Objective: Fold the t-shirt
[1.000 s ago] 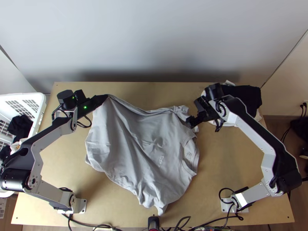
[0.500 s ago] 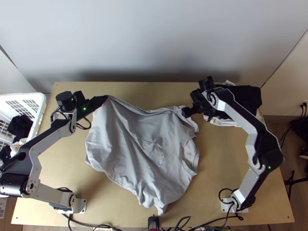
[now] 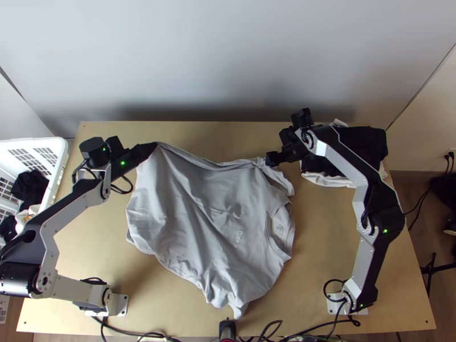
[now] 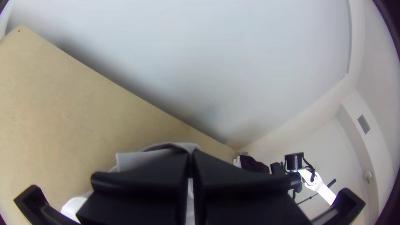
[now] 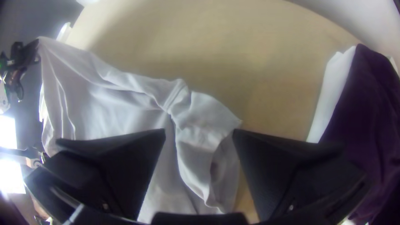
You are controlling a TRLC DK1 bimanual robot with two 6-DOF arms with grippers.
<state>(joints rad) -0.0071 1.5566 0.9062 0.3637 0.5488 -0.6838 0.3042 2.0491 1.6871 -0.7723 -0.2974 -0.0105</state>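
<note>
The t-shirt (image 3: 199,216) lies loosely spread and rumpled across the middle of the tabletop (image 3: 325,251), its neckline (image 3: 273,239) toward the right edge and its lower end dipping close to the near edge. The left gripper (image 3: 156,145) is closed on a gathered corner of it, probably the hem, toward the tabletop's far left corner. From there a ridge of cloth runs to the sleeve (image 5: 204,116) on the far side, where the right gripper (image 5: 199,132) has its fingers wide apart over the twisted fabric, gripping nothing.

The step in hand looks like taking this sleeve end so that the far side can be drawn straight between 2 grips. To do it well, centre the open fingers over the seam and shoulder rather than the loose cuff, go low enough to catch all layers, then close before any pull. A shallow pinch might take just 1 layer and leave the sleeve twisted. The left gripper should hold firm while the right takes up slack gently; a hard tug could slip that corner free. Keep the right arm clear of the pile of dark and white cloth (image 3: 373,145) by the tabletop's far right corner, since brushing it could drag it in
</note>
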